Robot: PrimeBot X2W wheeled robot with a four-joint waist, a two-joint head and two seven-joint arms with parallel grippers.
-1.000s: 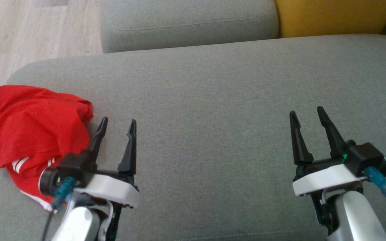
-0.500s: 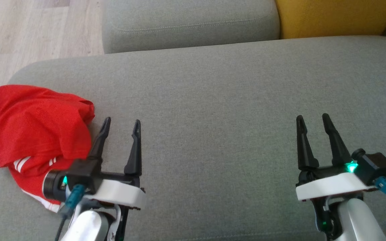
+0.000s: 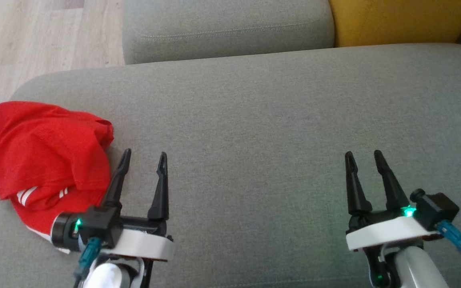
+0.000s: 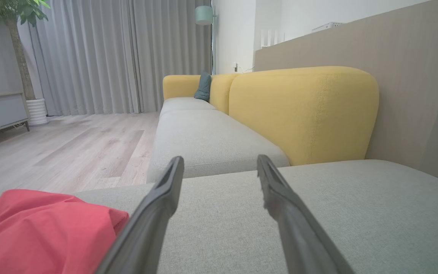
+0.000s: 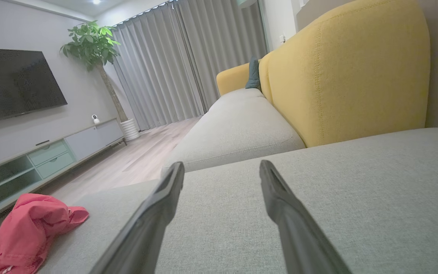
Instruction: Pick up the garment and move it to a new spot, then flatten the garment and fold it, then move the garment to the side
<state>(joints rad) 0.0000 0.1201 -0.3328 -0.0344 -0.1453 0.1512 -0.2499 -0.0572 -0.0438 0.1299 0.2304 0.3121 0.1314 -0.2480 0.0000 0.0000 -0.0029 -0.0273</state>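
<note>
The garment (image 3: 50, 160) is a red jersey with white stripes, lying crumpled at the left end of the grey sofa seat (image 3: 254, 120). My left gripper (image 3: 144, 158) hovers open just to its right, its left finger close beside the cloth, with nothing between the fingers. In the left wrist view the garment (image 4: 44, 232) lies at the lower left, beside the left finger. My right gripper (image 3: 362, 158) stands open far to the right over bare cushion, holding nothing. The right wrist view shows the garment (image 5: 29, 228) at the lower left, well away from that gripper.
A second grey seat cushion (image 3: 226, 28) adjoins the far edge, with a yellow backrest (image 3: 398, 20) at the back right. Wooden floor (image 3: 34, 36) lies beyond the sofa's left end. A TV cabinet (image 5: 51, 152) and a potted tree (image 5: 93, 49) stand across the room.
Both grippers have drawn back toward me, lower in the head view, staying open. The garment has not moved.
</note>
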